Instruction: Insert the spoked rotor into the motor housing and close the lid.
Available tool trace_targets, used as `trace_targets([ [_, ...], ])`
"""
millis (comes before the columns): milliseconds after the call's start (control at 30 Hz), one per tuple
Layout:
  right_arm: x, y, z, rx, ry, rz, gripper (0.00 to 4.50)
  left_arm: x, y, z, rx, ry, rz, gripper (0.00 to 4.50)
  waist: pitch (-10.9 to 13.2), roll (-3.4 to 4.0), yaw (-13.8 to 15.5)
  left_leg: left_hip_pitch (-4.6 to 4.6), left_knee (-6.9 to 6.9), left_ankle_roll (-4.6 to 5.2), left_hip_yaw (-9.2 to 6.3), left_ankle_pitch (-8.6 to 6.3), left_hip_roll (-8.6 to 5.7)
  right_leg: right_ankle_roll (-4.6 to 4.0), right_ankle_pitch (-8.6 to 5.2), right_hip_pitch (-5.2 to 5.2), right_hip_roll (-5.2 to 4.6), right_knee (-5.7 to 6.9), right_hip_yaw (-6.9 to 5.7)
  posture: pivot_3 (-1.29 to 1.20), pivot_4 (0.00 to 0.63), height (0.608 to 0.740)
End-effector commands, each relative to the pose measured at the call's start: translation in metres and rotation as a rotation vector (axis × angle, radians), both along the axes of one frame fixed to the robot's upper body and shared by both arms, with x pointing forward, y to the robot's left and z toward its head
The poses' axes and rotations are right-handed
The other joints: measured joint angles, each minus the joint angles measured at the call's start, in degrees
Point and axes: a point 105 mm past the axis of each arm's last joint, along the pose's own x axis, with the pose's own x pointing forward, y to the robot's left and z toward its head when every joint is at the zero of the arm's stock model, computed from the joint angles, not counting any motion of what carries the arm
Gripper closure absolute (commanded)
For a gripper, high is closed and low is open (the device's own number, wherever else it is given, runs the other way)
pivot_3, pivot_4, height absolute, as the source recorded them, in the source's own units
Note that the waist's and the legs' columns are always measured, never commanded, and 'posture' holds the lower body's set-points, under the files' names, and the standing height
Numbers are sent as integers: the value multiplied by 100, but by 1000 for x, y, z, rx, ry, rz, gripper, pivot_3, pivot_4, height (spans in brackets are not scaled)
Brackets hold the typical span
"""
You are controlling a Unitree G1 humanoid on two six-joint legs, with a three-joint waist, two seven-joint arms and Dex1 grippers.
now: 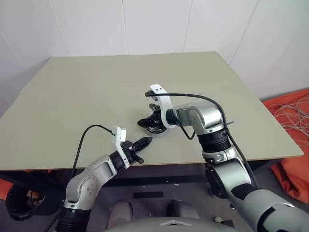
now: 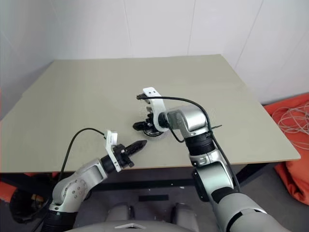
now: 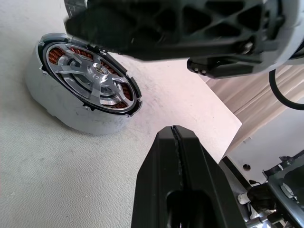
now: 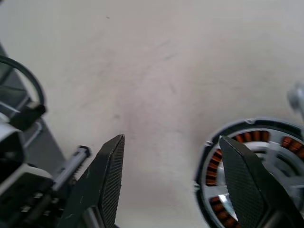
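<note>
- Nearest the head camera, the left end effector (image 1: 145, 142) has its two black fingers pressed together, holding nothing.
- Just ahead of it and slightly to its right, the motor housing (image 3: 88, 85) sits on the counter (image 1: 87, 96), with the spoked rotor (image 3: 95, 71) seated inside over the copper windings.
- Right end effector (image 4: 173, 175) hovers over the housing's edge, fingers spread wide, empty.

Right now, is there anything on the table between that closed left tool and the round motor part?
No. In the left wrist view, only bare table lies between the left tool and the motor housing.
</note>
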Motion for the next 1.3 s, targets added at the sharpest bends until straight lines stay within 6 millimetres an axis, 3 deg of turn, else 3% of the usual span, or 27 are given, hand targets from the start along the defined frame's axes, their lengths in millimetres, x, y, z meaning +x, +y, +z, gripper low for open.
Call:
trace_targets([
  [33, -10, 17, 42, 169, -2, 86, 948, 2, 0, 11, -16, -43, -9, 4500, 1, 2, 2, 1, 0, 0, 0, 0, 0, 0, 0, -3, 0, 0, 0, 0, 0, 740],
  [300, -39, 24, 70, 329, 73, 253, 948, 3, 0, 11, -17, -44, -9, 4500, 1, 2, 47, -3, -1, 2, -5, -1, -3, 0, 0, 1, -1, -7, -1, 0, 0, 740],
  [400, -20, 22, 95, 439, -71, 156, 948, 3, 0, 11, -18, -44, -8, 4500, 2, 2, 51, -1, -2, 1, -4, 0, -1, 0, 0, 0, 0, -5, 0, 0, 0, 740],
  [633, 45, -11, 113, 173, -681, -108, 948, 3, 0, 11, -22, -40, -8, 4500, 1, 1, 65, -4, 1, -4, 1, 2, -4, 3, 0, -1, -4, -6, -1, 0, 0, 740],
  [833, 87, -55, 90, -149, -884, -223, 948, 2, -1, 11, -25, -39, -15, 4500, 1, 1, 25, -26, 2, -3, 14, 2, -6, 1, 1, -12, -2, -6, -3, 0, 0, 740],
  [1000, 103, -86, 62, -350, -902, -236, 948, 2, 0, 11, -24, -40, -13, 4500, 1, 0, -1, -33, 5, 4, 30, -2, -9, -33, 20, -19, -2, -6, -3, 0, 0, 740],
  [1133, 104, -107, 36, -518, -879, -132, 948, 3, 0, 12, -20, -41, -9, 4500, 2, -1, -1, -37, 15, 17, 31, -10, -9, -37, 22, -18, -2, -6, -3, 0, 0, 740],
  [1300, 85, -123, 12, -632, -789, 113, 948, 3, 1, 12, -16, -41, -8, 4500, 2, -2, -1, -39, 21, 26, 32, -15, -9, -41, 25, -18, -2, -5, -3, 0, 0, 740],
])
